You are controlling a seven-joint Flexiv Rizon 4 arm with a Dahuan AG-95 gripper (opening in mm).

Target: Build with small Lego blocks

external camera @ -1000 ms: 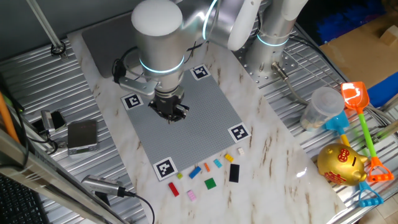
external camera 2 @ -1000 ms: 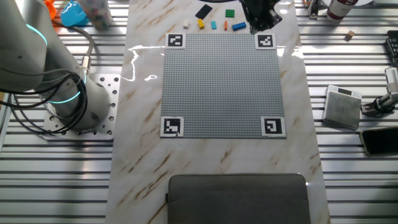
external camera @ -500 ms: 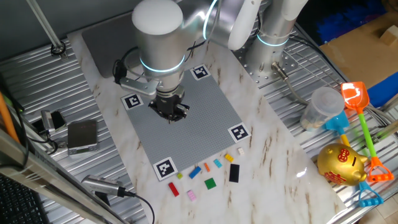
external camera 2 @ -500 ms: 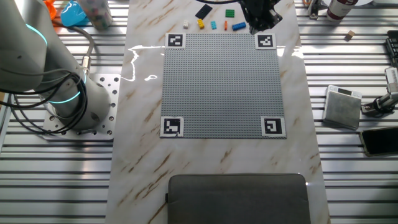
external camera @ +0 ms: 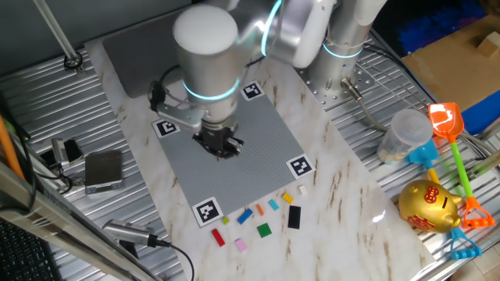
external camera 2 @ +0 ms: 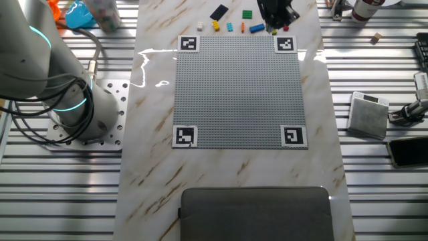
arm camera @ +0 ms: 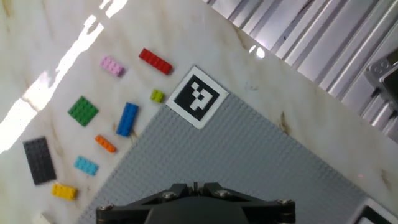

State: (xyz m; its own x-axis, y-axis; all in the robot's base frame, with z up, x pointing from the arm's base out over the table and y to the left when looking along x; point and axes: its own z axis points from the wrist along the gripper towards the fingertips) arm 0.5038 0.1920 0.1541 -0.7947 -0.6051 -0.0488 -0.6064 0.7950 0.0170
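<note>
Grey baseplate is bare and flat, open passage over all of it. Small Lego blocks sit in a loose cluster on the marble table just off the baseplate's near edge, gaps between most. Right side crowded: gold piggy bank, toy shovels, plastic jar. Grey box and cables on the left.

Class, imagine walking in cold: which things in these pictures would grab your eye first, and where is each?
The big silver arm looms over the grey studded baseplate on the marble table. A scatter of small Lego blocks lies on the marble just beyond one baseplate edge. On the metal surface beside the table sits a golden piggy bank.
</note>
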